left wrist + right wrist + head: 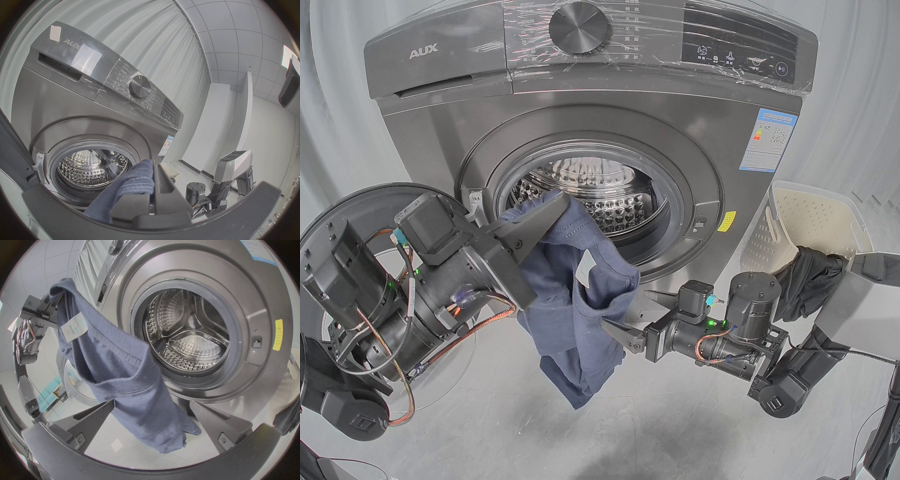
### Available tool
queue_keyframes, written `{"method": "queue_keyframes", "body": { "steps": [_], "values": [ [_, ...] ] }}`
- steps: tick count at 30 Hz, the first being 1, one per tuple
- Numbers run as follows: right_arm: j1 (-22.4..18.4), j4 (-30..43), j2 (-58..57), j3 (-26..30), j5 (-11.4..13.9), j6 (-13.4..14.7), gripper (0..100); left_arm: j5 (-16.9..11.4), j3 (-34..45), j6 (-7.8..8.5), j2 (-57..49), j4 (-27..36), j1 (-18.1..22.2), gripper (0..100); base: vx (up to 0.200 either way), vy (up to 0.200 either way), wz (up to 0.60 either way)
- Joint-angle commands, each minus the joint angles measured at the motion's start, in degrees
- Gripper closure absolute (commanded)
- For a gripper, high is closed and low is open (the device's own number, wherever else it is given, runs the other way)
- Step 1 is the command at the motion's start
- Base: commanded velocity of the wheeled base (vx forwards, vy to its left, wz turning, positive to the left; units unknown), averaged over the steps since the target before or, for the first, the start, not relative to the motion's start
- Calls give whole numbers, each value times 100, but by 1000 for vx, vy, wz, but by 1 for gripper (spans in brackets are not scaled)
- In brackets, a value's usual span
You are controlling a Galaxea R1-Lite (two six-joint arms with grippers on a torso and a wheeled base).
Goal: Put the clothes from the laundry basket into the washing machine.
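On grey floor (pixel 487 425) (curtains (pixel 850 125) behind) stands the washing machine (pixel 700 162).

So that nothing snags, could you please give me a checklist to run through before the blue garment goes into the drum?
1. Washer door open: ok.
2. Drum free of clothes: ok.
3. Left gripper shut on the blue garment: ok.
4. Right gripper open and clear of the garment: cannot tell; the cloth hangs between its fingers.
5. Garment's lower end above the opening's lip: not ok; it hangs well below.
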Motion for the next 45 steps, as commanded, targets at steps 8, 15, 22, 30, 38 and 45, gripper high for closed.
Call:
{"method": "queue_keyframes", "body": {
  "steps": [8, 15, 22, 30, 38, 45],
  "values": [
    [13, -206, 153, -147, 491, -3, 0, 1, 15, -1, -13, -3, -4, 100, 0, 0, 0],
    [40, -434, 460, -393, 509, -3, 0, -8, 41, -10, -13, -3, 4, 100, 0, 0, 0],
    [101, -628, 504, -490, 509, -3, 100, -17, 68, -19, 4, -3, 13, 100, 0, 0, 0],
    [13, -654, 30, -86, 465, -144, 100, 27, 103, -45, 4, -12, 75, 100, 0, 0, 0],
    [-628, -601, -1008, 468, 412, -293, 100, 27, 393, -28, -101, 93, 409, 100, 0, 0, 0],
    [-708, -733, -1482, 512, 210, -118, 100, 27, 507, -36, -136, 93, 400, 100, 0, 0, 0]
  ]
}}
